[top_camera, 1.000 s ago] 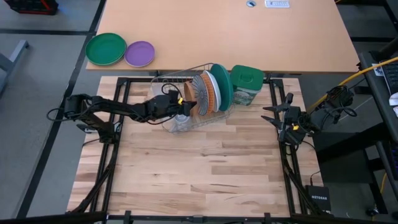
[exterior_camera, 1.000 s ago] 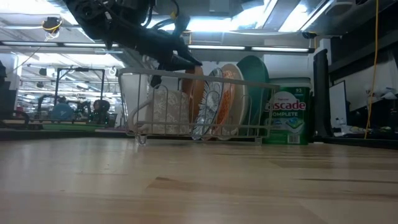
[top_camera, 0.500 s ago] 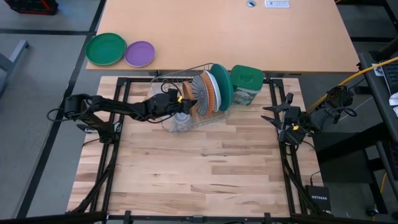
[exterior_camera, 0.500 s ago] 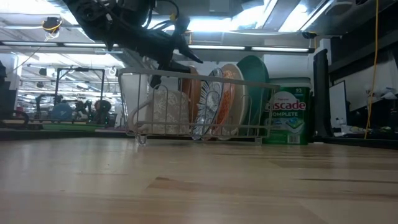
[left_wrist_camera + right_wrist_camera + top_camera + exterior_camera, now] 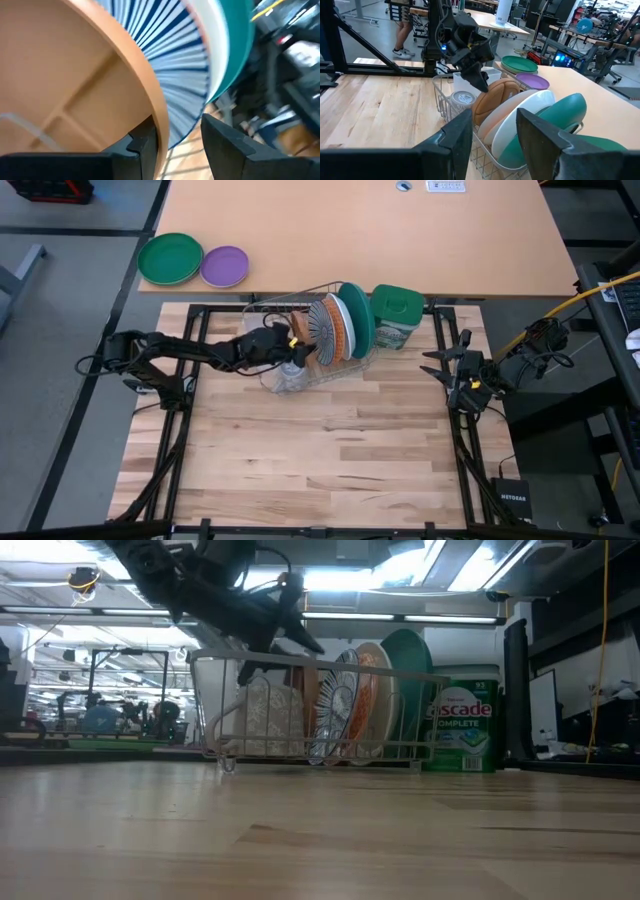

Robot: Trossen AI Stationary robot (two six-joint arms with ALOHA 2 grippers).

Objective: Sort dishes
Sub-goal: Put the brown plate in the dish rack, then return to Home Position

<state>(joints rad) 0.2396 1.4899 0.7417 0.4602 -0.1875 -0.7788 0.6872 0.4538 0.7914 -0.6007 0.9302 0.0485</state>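
Observation:
Several plates stand on edge in the wire rack [image 5: 268, 315]: a brown one [image 5: 497, 99], a teal-and-white striped one [image 5: 322, 323], an orange one [image 5: 339, 330], a white one [image 5: 522, 125] and a large teal one [image 5: 357, 315]. My left gripper [image 5: 303, 628] hovers open over the rack, its fingers on either side of the brown plate's upper rim [image 5: 159, 112]. My right gripper [image 5: 437, 365] waits open at the table's right edge, with nothing between its fingers. My left gripper's open fingers stand across the brown plate's top rim [image 5: 161, 131], coming level from the table's left. One finger [image 5: 145, 147] lies right beside the rim, and I cannot tell whether it touches. The plate stands on edge in the rack.
A clear glass jar [image 5: 289, 375] sits in the rack's near left part. A green lidded canister [image 5: 398, 315] stands just right of the rack. A bright-green plate [image 5: 170, 258] and a purple plate [image 5: 224, 266] lie on the far desk, and bare wood lies in front of the rack.
My left gripper has opened and let go of the brown plate's rim. The plate stays standing in the rack beside the striped plate. The gripper has stayed over the rack.

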